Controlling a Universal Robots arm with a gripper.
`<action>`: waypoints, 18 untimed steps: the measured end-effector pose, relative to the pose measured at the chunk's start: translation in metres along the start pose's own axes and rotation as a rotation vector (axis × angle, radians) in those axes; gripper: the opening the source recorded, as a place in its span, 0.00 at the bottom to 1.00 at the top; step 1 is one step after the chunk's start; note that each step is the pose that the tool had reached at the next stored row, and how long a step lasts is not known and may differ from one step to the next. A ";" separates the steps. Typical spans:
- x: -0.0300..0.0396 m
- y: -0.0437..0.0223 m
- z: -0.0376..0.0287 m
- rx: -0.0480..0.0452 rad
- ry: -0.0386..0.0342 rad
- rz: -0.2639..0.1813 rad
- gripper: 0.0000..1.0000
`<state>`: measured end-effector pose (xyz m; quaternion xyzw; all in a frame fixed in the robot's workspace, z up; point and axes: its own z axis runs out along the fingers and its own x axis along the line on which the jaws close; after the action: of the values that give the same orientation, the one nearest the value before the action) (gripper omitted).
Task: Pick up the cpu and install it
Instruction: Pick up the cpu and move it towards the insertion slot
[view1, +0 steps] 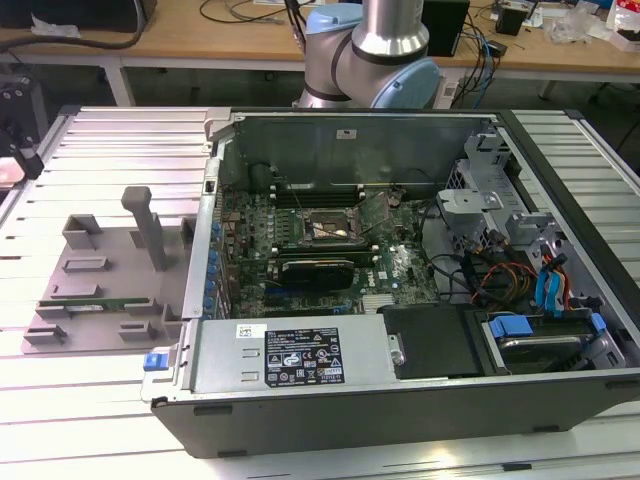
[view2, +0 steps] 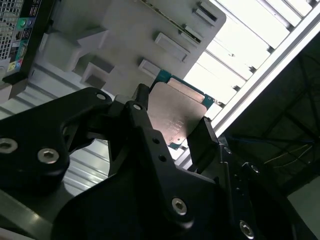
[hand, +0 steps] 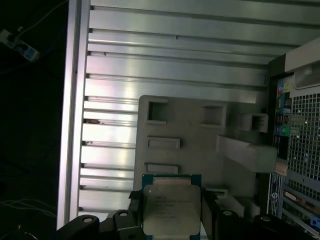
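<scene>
In both wrist views my gripper (hand: 171, 212) is shut on the cpu (hand: 171, 205), a flat square chip with a silver-grey top and a green rim. Black fingers (hand: 207, 210) press its two opposite edges. In the second wrist view the cpu (view2: 175, 115) sits tilted between the fingers (view2: 202, 137) of the gripper (view2: 172, 122). It hangs well above the grey plastic tray (hand: 200, 130), near one of the tray's edges. In the exterior view the open computer case shows the motherboard's square socket (view1: 333, 228) with its metal frame raised.
The grey tray (view1: 100, 290) with posts lies on the slatted aluminium table (view1: 110, 160), at the exterior view's left of the case (view1: 400, 400). A black card (view1: 318, 270), cables (view1: 500, 275) and drive bays (view1: 530, 330) crowd the case. The table edge (hand: 72, 125) borders dark floor.
</scene>
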<state>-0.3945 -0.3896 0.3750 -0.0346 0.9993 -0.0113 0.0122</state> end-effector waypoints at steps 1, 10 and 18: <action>-0.0001 -0.0001 -0.0026 0.0000 0.0000 0.000 0.55; -0.0003 -0.0003 -0.0135 0.0000 0.0000 0.000 0.55; -0.0181 -0.0020 -0.0310 0.0004 0.0000 0.000 0.55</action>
<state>-0.3772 -0.3896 0.4064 -0.0347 0.9993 -0.0115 0.0122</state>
